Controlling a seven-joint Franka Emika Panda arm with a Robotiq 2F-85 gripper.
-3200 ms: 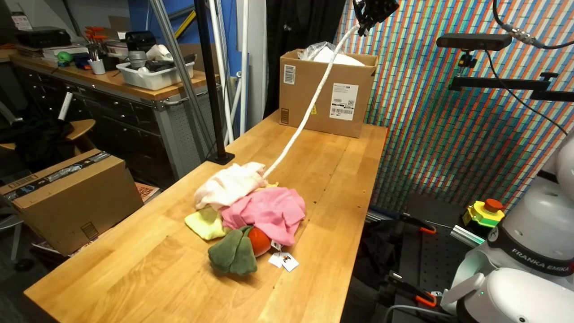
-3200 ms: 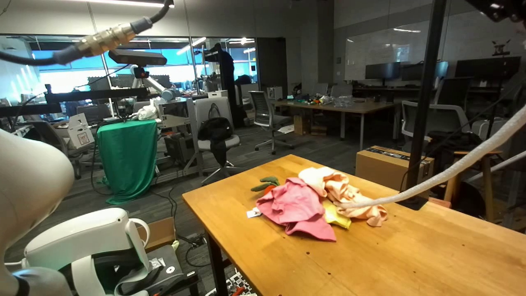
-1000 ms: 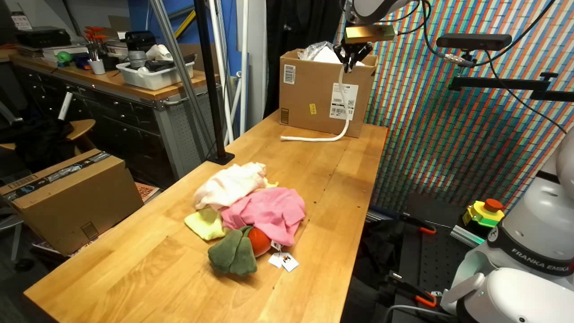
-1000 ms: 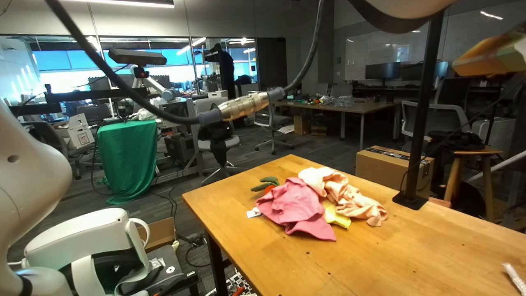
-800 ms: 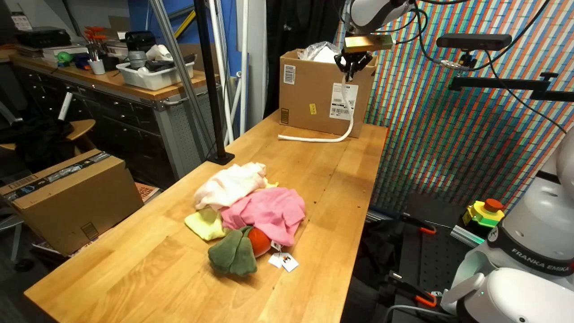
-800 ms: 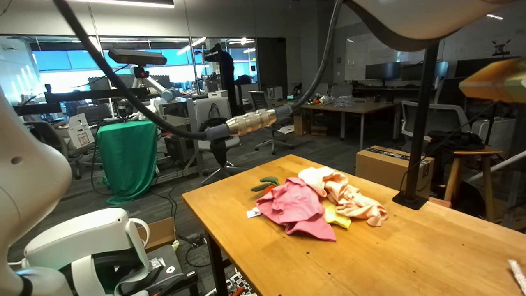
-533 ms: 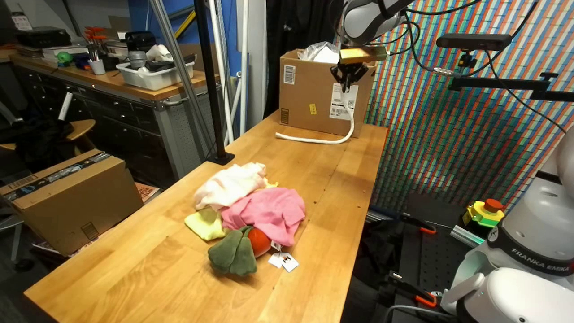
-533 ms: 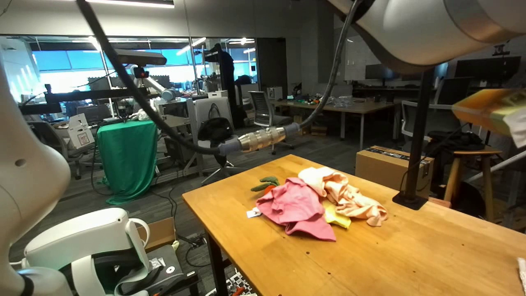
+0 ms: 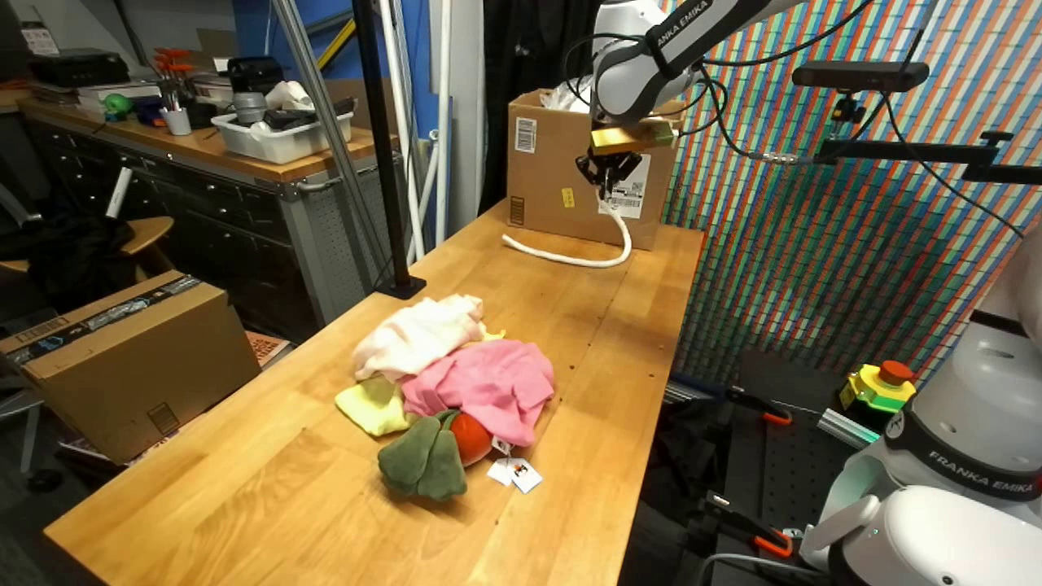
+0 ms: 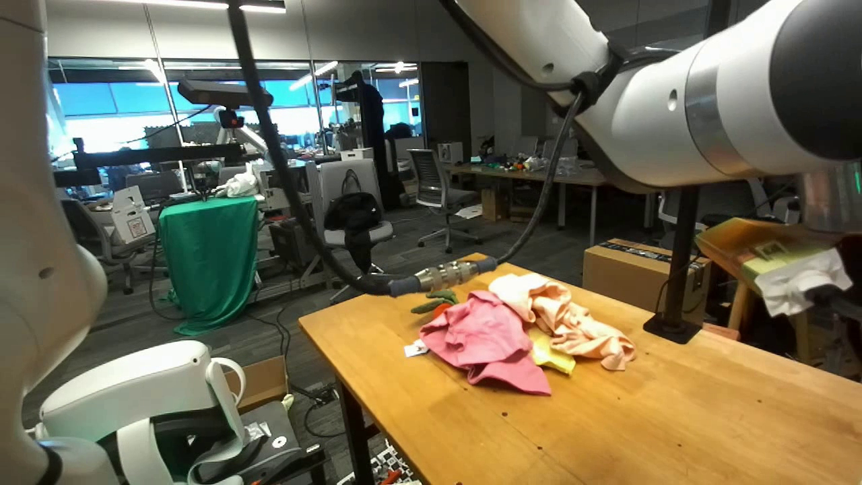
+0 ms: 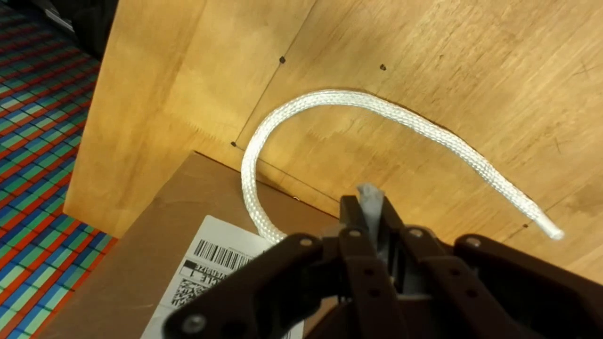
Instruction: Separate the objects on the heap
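Note:
The heap shows in both exterior views as a cream-white cloth (image 9: 423, 335), a pink-red cloth (image 9: 488, 382), a pale yellow cloth (image 9: 374, 405) and a dark green soft piece (image 9: 425, 461) with a red round part (image 9: 470, 439). White tags (image 9: 516, 472) lie beside it. Away from the heap, my gripper (image 9: 606, 194) is in front of the cardboard box, low over the table, shut on one end of a white braided rope (image 11: 330, 97). The rope curves down, and its free end (image 11: 551, 228) rests on the wood. In an exterior view the gripper (image 10: 838, 303) is mostly cut off.
A brown cardboard box (image 9: 562, 183) with a white label stands at the table's end, close behind the gripper. A black post (image 9: 399, 281) rises from the table edge. The wooden table (image 9: 562, 325) carries heap and rope. A hanging cable (image 10: 444, 276) crosses in front of the arm.
The rope has come away from the heap and hangs near the box. My gripper has come down, lately shifting slightly toward the heap, and more rope lies on the table. The cloths look unmoved.

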